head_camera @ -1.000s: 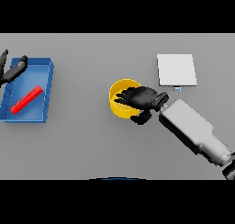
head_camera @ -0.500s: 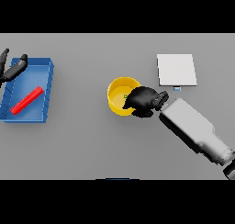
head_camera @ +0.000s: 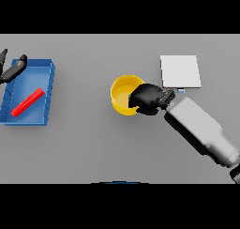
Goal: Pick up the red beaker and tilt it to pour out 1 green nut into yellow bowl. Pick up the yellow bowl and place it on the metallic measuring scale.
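The yellow bowl (head_camera: 123,92) stands on the grey table at the middle of the head view. My right hand (head_camera: 149,98) is curled over its right rim, gripping the wall. A small green nut (head_camera: 130,97) peeks out inside the bowl beside the fingers. The metallic measuring scale (head_camera: 180,71), a pale square plate, lies to the upper right of the bowl. The red beaker (head_camera: 28,102) lies on its side in the blue tray (head_camera: 48,96) at the far left. My left hand (head_camera: 12,69) rests at the tray's upper left corner with its fingers straight.
The blue tray takes up the table's left side, with its raised walls around the red beaker. My right forearm (head_camera: 201,132) stretches from the lower right toward the bowl, just below the scale.
My right hand's fingers have curled tighter over the bowl's right rim, going from spread across the bowl to a closed grip. The bowl has shifted slightly up the view; the tray and left hand have stayed put.
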{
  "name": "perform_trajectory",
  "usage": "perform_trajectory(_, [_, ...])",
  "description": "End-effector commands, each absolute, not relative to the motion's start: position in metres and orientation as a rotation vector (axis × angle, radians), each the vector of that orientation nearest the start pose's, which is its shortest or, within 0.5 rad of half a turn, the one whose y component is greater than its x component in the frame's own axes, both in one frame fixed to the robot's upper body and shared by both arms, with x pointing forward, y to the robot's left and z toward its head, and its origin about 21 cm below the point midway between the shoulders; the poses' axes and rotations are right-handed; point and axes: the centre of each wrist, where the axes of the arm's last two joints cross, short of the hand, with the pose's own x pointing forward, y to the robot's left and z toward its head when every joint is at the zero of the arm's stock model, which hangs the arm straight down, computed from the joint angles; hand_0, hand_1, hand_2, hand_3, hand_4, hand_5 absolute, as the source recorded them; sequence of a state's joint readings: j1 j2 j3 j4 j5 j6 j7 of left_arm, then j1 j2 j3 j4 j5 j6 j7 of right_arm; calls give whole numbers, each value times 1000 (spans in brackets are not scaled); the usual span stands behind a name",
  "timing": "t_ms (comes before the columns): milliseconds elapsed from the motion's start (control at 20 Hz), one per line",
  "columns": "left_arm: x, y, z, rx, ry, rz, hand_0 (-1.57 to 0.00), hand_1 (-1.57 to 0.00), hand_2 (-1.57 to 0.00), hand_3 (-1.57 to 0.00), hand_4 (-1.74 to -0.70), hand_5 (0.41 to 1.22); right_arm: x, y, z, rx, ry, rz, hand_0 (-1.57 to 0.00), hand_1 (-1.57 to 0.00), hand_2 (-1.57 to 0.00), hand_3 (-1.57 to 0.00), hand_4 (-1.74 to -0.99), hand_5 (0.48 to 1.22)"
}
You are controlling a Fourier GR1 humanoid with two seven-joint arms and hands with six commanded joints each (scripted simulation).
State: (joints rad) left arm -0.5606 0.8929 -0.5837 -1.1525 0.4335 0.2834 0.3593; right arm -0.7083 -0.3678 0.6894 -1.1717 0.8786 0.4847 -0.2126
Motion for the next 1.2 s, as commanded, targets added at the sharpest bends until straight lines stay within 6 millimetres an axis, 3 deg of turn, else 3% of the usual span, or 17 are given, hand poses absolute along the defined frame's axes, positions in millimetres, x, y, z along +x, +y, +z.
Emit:
perform_trajectory(0, [348,342,99,586,-1127,-398,1,1,1,1,-719,696,354,-135,71,-339,-1243,2140,-1548,-1546,-1337,-1331,-1732,1215])
perform_trajectory(250, [348,342,97,581,-1124,-398,1,1,1,1,-722,688,352,-148,108,-404,-1281,2082,-1563,-1563,-1432,-1208,-1738,1219])
perform_trajectory(600, [343,340,101,581,-1130,-411,1,1,1,1,-721,694,359,-173,127,-545,-1291,1998,-1563,-1569,-1526,-1157,-1740,1220])
perform_trajectory(900, [343,338,107,588,-1133,-406,1,1,1,1,-729,717,379,-203,131,-657,-1281,1892,-1569,-1571,-1534,-1151,-1741,1221])
perform_trajectory(1150, [342,342,106,585,-1115,-388,1,1,1,1,-739,734,397,-235,119,-720,-1249,1822,-1570,-1571,-1546,-1146,-1741,1221])
